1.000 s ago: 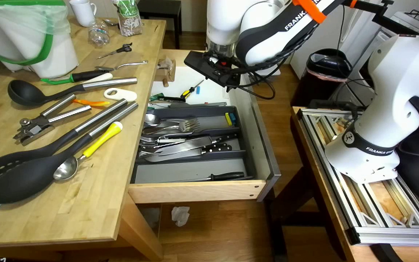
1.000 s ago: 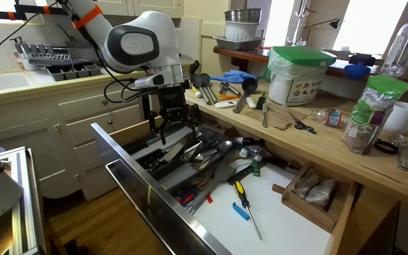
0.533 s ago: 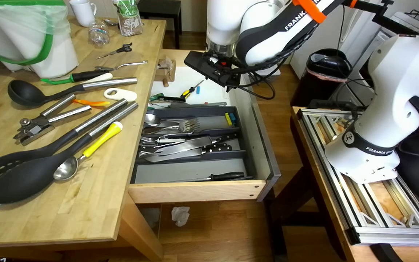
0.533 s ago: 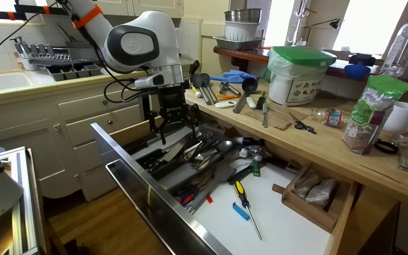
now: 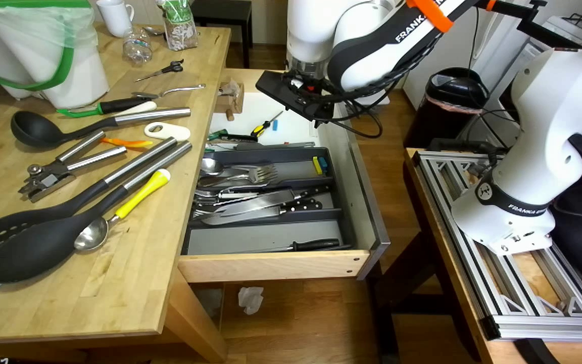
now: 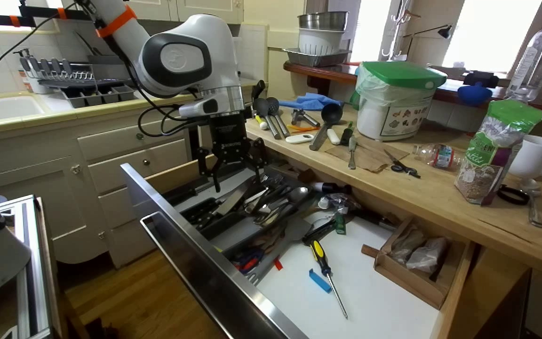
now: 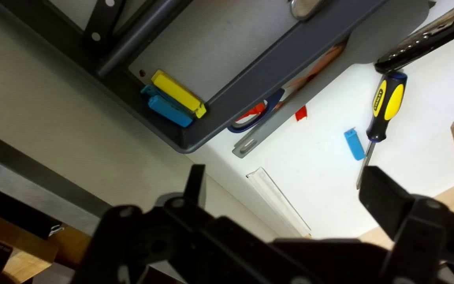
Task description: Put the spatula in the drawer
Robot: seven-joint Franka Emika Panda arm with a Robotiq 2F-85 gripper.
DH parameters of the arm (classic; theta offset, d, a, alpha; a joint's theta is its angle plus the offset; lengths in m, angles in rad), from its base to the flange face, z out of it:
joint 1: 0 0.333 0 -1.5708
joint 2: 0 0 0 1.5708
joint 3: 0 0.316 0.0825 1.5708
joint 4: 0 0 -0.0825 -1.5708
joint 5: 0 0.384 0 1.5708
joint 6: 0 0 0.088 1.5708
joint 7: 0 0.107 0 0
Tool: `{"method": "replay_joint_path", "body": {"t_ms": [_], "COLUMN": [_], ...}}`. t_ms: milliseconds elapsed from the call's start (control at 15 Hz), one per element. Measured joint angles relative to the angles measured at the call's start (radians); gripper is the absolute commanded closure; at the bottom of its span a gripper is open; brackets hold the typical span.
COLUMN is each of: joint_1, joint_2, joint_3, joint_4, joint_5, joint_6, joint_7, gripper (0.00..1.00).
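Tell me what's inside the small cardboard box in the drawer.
In an exterior view, the cardboard box holds what looks like crumpled translucent plastic; anything beneath that is covered.

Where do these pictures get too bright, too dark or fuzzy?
In an exterior view, the windows are washed out to white; in the wrist view, the drawer floor is bright, near-white, the gripper is dark and looks a bit soft-edged, while the screwdriver is crisp enough to read STANLEY on it.
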Motion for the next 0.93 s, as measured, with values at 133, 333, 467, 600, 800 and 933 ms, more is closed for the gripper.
{"method": "replay_joint_path", "body": {"t_ms": [133,333,467,600,800,933], "joint_1": [0.001,0.025,0.059,0.096,0.143,0.162], "joint_2": [0.000,-0.001,-0.005,-0.017,-0.051,-0.081], "joint_3": [-0.001,-0.015,-0.026,-0.031,-0.020,-0.001], "joint_4": [0.001,0.024,0.062,0.111,0.177,0.208], "joint_5": [-0.019,-0.101,-0.150,-0.191,-0.221,-0.222], "joint_6": [0.034,0.129,0.158,0.170,0.171,0.171], "joint_7": [-0.040,-0.078,-0.096,-0.121,-0.201,-0.281], "gripper": [0.00,0.00,0.00,0.00,0.00,0.00]}}
